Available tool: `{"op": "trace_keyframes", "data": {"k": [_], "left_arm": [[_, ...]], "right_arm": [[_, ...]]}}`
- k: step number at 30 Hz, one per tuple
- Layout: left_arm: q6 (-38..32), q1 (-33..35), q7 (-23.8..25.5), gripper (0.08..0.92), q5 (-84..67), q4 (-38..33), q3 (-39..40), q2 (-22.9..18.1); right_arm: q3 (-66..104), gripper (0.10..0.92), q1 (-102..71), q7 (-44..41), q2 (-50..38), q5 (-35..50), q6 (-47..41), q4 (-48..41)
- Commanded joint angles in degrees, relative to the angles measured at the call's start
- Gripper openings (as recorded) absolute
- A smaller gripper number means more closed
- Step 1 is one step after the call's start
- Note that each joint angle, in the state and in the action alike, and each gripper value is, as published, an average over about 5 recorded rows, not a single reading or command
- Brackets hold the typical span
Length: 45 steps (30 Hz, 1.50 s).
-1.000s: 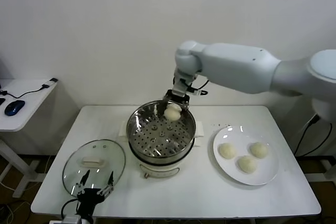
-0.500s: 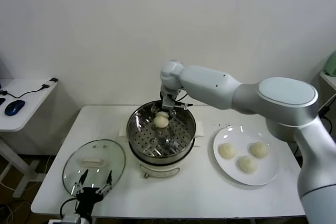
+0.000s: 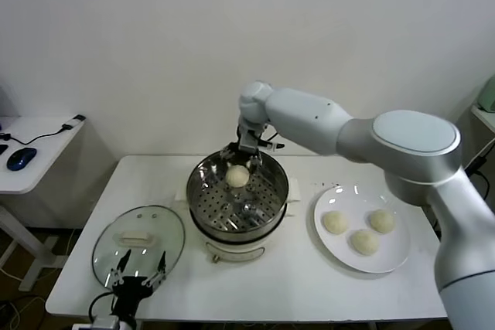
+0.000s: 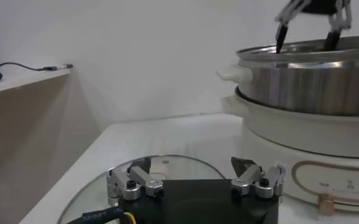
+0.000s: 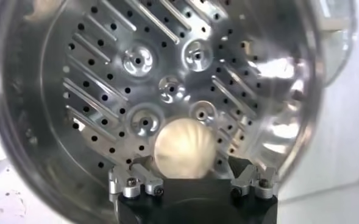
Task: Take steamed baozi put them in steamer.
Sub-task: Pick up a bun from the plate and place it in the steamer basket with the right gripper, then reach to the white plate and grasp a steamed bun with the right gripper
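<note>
On the white table [image 3: 309, 284] the round shiny stainless-steel steamer [image 3: 203, 195] holds one pale cream bun [image 3: 237, 177] on its perforated tray, the right gripper [image 3: 246, 154] spread open just above it, three buns [image 3: 360, 229] on the flat white plate [image 3: 401, 256], and the left gripper [image 3: 138, 277] open beside the glass lid [image 3: 112, 236].

White table [image 3: 309, 284] (steamer [image 3: 239, 222], lid [image 3: 139, 243], plate [image 3: 396, 256])

Four baozi [image 3: 237, 177], one steamer [image 3: 238, 200]
</note>
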Motion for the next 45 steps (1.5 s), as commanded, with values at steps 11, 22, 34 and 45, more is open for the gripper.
{"op": "trace_keyframes", "data": {"k": [11, 22, 34, 45], "left_arm": [[0.12, -0.32, -0.04, 0.823, -0.24, -0.06, -0.20, 0.18], [-0.04, 0.03, -0.10, 0.823, -0.10, 0.04, -0.41, -0.15], [-0.83, 0.59, -0.21, 0.823, 0.58, 1.01, -0.30, -0.18], [-1.40, 0.48, -0.43, 0.823, 0.94, 1.73, -0.18, -0.24]], "right_arm": [[-22.39, 0.823, 12.75, 2.26, -43.10, 27.01, -46.87, 29.82], [-11.91, 0.823, -5.68, 9.43, -42.65, 22.28, -55.00, 30.02], [-1.16, 0.823, -17.57, 12.58, -35.51, 16.39, -56.73, 20.57], [0.13, 0.822, -19.20, 12.86, -32.40, 16.21, -56.54, 17.28]]}}
